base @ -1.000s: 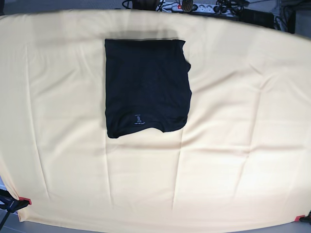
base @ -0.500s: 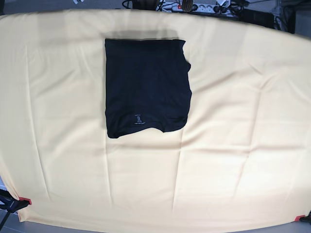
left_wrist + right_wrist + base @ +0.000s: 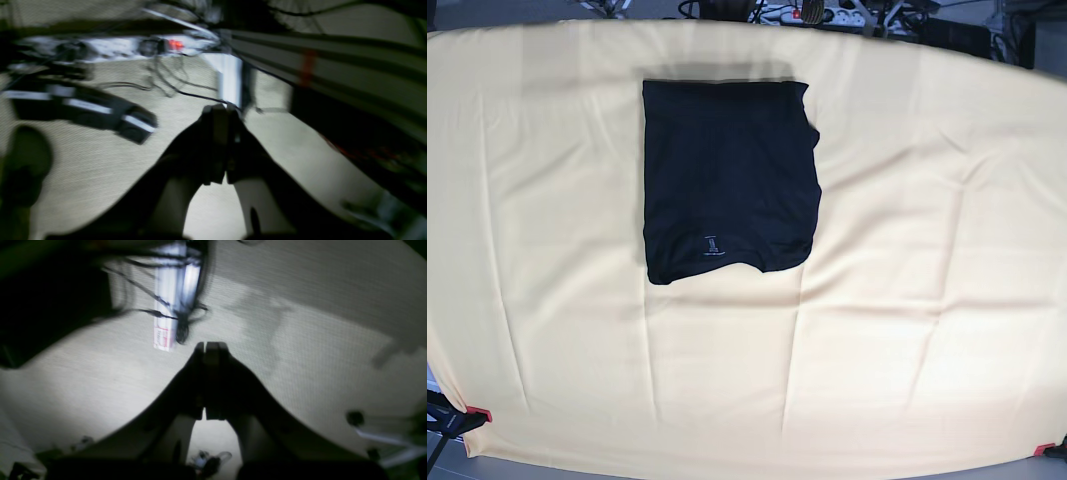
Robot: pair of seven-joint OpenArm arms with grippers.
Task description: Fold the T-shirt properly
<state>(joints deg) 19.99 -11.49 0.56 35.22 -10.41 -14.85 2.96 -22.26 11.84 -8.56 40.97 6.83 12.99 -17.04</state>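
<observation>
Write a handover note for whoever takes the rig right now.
Left gripper: shut, holding nothing.
Right gripper: shut, holding nothing.
T-shirt: lies on the pale yellow tablecloth, toward the top of the base view.
Done: folded into a rough rectangle, print showing.
Left: uneven right and bottom edges; perhaps neaten them or fold smaller, if wanted.

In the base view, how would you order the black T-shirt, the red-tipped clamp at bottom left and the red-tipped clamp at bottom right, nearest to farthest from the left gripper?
From the left gripper:
1. Black T-shirt, upper middle.
2. Bottom-right clamp, near corner on the gripper's side.
3. Bottom-left clamp, opposite side.
</observation>
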